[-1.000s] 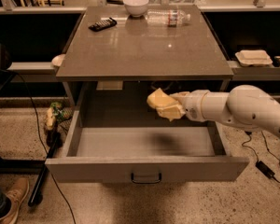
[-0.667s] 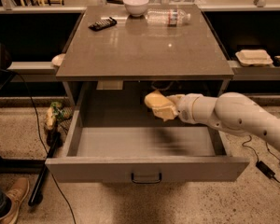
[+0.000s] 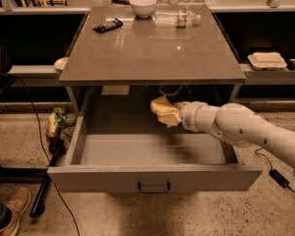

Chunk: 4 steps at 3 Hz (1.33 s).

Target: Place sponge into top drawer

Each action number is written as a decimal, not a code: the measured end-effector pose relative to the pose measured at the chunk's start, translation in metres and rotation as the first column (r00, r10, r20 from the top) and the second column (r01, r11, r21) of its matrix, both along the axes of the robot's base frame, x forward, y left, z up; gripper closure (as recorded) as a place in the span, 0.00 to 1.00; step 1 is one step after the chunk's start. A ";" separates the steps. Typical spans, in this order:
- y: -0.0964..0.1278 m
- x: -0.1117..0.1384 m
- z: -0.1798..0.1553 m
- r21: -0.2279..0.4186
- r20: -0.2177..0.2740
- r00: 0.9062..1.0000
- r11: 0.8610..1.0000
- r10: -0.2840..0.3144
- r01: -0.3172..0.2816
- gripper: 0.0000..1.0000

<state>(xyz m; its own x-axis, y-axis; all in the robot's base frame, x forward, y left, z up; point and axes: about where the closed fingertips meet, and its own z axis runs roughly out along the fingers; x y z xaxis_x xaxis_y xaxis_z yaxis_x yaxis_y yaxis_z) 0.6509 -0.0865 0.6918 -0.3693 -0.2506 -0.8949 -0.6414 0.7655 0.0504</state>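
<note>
The only view looks down on the front of a grey table (image 3: 152, 53) with the drawer (image 3: 155, 178) pulled well out below it. The arm (image 3: 246, 129) comes in from the right edge, where it is cut off, and reaches left over the drawer's right wall. At its end the gripper (image 3: 171, 113) is letting go of the sponge (image 3: 162, 109). Most of the gripper is covered by the sponge and the white wrist, so how wide it stands cannot be read, only that it is opening. The sponge hangs over the back middle of the drawer, under the table's front edge. It looks clear of the drawer floor, though the blur there makes this hard to judge.

The drawer floor shows bare grey from the left wall to beneath the arm. Its back right corner is hidden by the arm. The back of the cavity is dark, and what lies there cannot be made out. The small dark handle (image 3: 154, 187) sits in the middle of the drawer front.

On the table's far edge stand a white bowl (image 3: 142, 5) and, just beside it, a bottle (image 3: 177, 17) lying on its side. A dark flat thing (image 3: 108, 25) lies to the bowl's left. A white box (image 3: 267, 59) rests on a low shelf to the right, well apart from the arm. A shoe (image 3: 12, 213) is cut off at the lower left corner.
</note>
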 end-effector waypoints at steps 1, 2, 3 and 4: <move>0.003 0.005 -0.005 0.008 -0.001 1.000 1.000 -0.013 0.013 0.29; 0.003 0.005 -0.005 0.008 0.000 1.000 1.000 -0.014 0.014 0.05; -0.003 0.005 0.001 0.016 0.013 1.000 1.000 -0.024 0.024 0.00; -0.010 0.005 0.012 0.059 0.045 0.999 0.998 -0.009 0.006 0.00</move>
<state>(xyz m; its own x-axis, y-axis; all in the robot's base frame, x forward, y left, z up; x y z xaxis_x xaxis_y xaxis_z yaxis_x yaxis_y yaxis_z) 0.6557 -0.0965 0.7043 -0.3295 -0.1944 -0.9239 -0.6384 0.7668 0.0663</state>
